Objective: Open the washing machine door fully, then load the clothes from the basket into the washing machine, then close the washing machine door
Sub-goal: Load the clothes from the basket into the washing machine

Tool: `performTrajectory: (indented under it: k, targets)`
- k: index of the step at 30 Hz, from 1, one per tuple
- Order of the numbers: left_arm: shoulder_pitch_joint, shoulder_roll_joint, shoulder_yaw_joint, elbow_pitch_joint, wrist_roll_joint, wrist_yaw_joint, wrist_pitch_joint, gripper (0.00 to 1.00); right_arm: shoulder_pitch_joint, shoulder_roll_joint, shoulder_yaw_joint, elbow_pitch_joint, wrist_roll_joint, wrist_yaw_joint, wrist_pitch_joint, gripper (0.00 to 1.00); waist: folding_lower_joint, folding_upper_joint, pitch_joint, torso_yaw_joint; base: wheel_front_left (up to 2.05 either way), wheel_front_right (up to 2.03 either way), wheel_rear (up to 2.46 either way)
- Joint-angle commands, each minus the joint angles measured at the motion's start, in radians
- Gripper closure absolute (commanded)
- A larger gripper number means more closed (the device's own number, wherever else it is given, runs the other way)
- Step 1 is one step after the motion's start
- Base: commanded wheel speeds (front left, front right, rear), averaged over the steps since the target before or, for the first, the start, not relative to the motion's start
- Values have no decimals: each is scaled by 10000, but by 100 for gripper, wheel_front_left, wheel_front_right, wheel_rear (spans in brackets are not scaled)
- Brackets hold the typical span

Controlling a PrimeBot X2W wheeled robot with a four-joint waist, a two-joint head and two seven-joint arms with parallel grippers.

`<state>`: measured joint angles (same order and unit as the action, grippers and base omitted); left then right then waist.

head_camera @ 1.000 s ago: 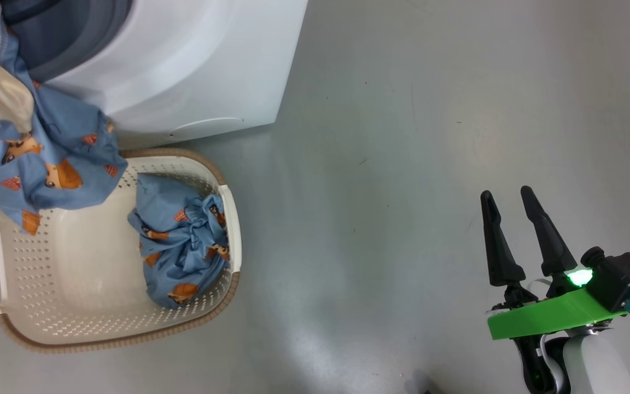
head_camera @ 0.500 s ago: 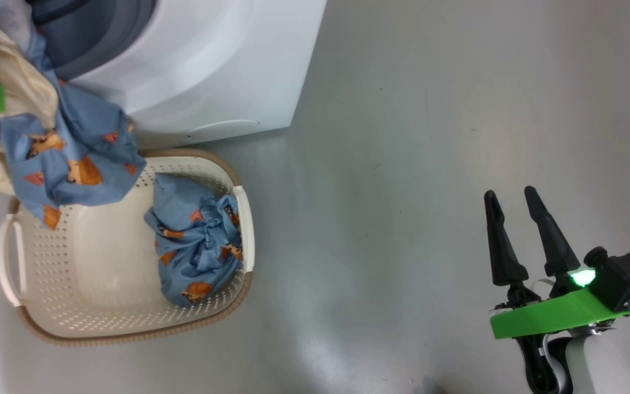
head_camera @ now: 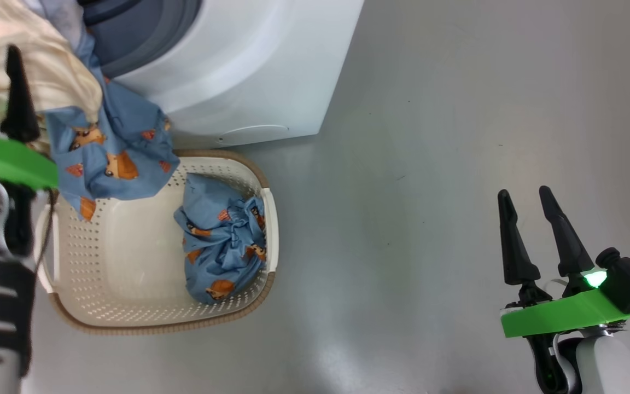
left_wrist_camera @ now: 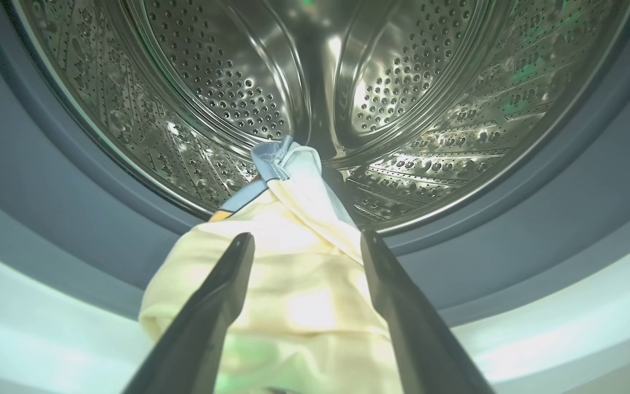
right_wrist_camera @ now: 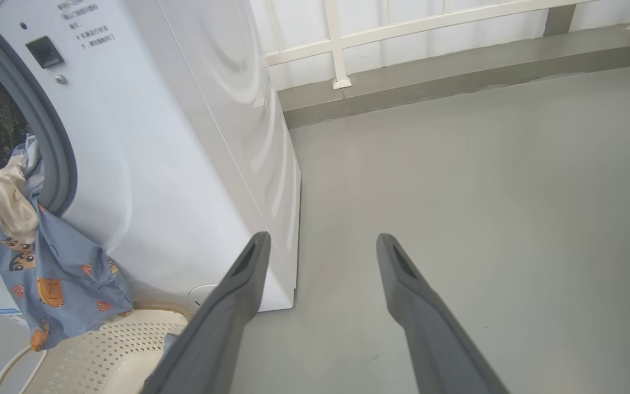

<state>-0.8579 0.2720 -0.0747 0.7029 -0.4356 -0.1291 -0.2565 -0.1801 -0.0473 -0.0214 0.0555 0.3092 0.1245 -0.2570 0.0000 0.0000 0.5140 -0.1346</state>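
Loading step in hand. Left gripper at washer mouth, jaws wide, nothing pinched. Cream cloth lies between and under its fingers, tip reaching into drum. Blue piece beside it hangs over gasket, mostly outside, above basket. Second blue bundle sits in basket, at right wall. Right gripper over floor, well apart, jaws wide, empty.

Next, by my judgement: regrip or push hanging cloth deeper into drum, then fetch bundle. Door closing comes last.

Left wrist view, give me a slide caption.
Open left gripper facing the steel drum, cream cloth draped over the gasket into it.
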Motion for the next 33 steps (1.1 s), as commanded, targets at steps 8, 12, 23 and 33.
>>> performTrajectory:
  k: [8,12,23,33]
  targets:
    - [2295,22,995,-1798,449,-15,-53,0,304,-93,2,-295,-155,62,-48,0,0,0,-88,296,0,0,0]
    - [3350,-111,1326,-2595,543,-15,-53,0,327,-137,-34,-306,-154,62,-48,0,0,0,-111,354,0,0,0]
    - [5593,-400,2114,-4361,673,-15,-53,0,409,-244,-27,-290,-126,62,-48,0,0,0,-265,373,0,0,0]
    - [5751,-602,2063,-4508,590,-15,-53,0,383,-287,12,-300,-122,62,-48,0,0,0,-255,389,0,0,0]
